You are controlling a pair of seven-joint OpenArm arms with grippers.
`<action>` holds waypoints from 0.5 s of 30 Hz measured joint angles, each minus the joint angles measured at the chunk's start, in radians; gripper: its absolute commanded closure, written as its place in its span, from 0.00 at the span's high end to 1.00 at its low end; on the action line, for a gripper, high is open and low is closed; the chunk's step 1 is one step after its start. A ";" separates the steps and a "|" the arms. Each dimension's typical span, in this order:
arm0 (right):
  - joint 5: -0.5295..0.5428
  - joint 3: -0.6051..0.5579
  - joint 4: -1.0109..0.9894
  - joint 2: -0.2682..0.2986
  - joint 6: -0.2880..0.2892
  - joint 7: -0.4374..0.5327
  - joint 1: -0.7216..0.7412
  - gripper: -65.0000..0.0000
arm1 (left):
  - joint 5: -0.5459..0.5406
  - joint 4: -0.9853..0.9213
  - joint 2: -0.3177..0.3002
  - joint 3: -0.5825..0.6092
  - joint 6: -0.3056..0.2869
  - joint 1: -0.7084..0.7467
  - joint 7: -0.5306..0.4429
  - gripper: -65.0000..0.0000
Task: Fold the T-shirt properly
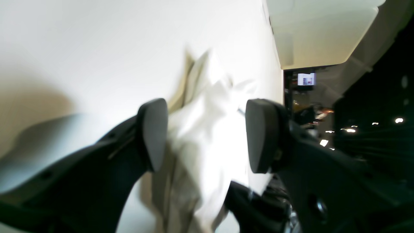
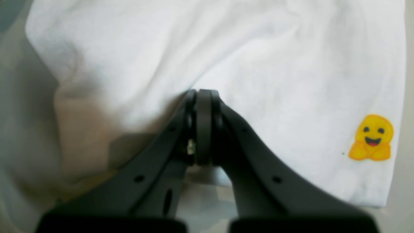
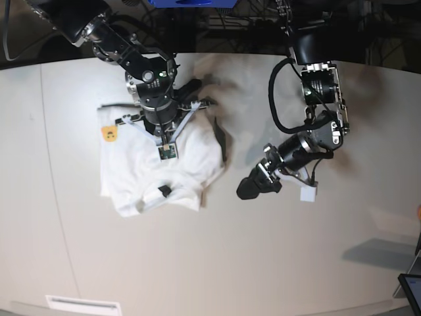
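White cloth: my T-shirt (image 3: 158, 164) lies bunched on the left half of the pale table (image 3: 276, 257), partly folded into a rough square with rumpled edges.
Shirt details: a small yellow smiling-face patch (image 2: 372, 137) sits near one edge of the plain side; in the base view it shows as an orange spot at the shirt's far left corner.
Shirt near edge: a small dark tag or label (image 3: 163, 191) shows near the collar area, toward the near side of the cloth.
My right claw (image 2: 203, 97): closed, pads pressed flat together, its tip resting against the shirt's surface at a crease. I cannot tell whether any cloth is pinched between the pads.
Right arm place: it reaches in from the far left and hangs over the far part of the shirt, its wrist camera board above the middle of the cloth.
My left claw (image 1: 207, 136): open, the two dark pads standing well apart with nothing between them touching either pad.
Left claw view: blurred; between the pads I see the crumpled white shirt lying further off on the table, not in my grip.
Left arm place: it comes down from the far right, elbow bent, with the claw (image 3: 253, 185) pointing left toward the shirt's right edge, near it but clear of the cloth.
Table surface: plain, light, with soft shadows beside both arms.
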 measured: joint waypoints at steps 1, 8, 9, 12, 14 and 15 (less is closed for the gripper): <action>0.000 0.000 0.000 0.000 0.000 0.001 0.000 0.00 | 0.020 0.014 -0.002 0.000 0.008 -0.003 0.001 0.57; 0.000 0.000 0.000 0.000 0.000 0.002 0.000 0.00 | 0.156 0.081 -0.019 0.005 0.156 0.001 0.004 0.57; 0.000 0.000 0.000 0.000 0.000 0.002 0.000 0.00 | 0.169 0.093 -0.018 0.008 0.176 0.004 0.005 0.57; 0.000 0.000 0.000 -0.001 0.000 0.002 0.000 0.00 | 0.173 0.111 -0.008 0.009 0.174 0.015 0.009 0.57; 0.000 0.000 0.000 -0.003 0.000 0.002 0.000 0.00 | 0.178 0.099 -0.009 0.015 0.177 0.013 0.007 0.57; 0.000 0.000 0.000 -0.003 0.000 0.002 0.000 0.00 | 0.193 0.092 -0.011 0.028 0.179 0.011 0.006 0.57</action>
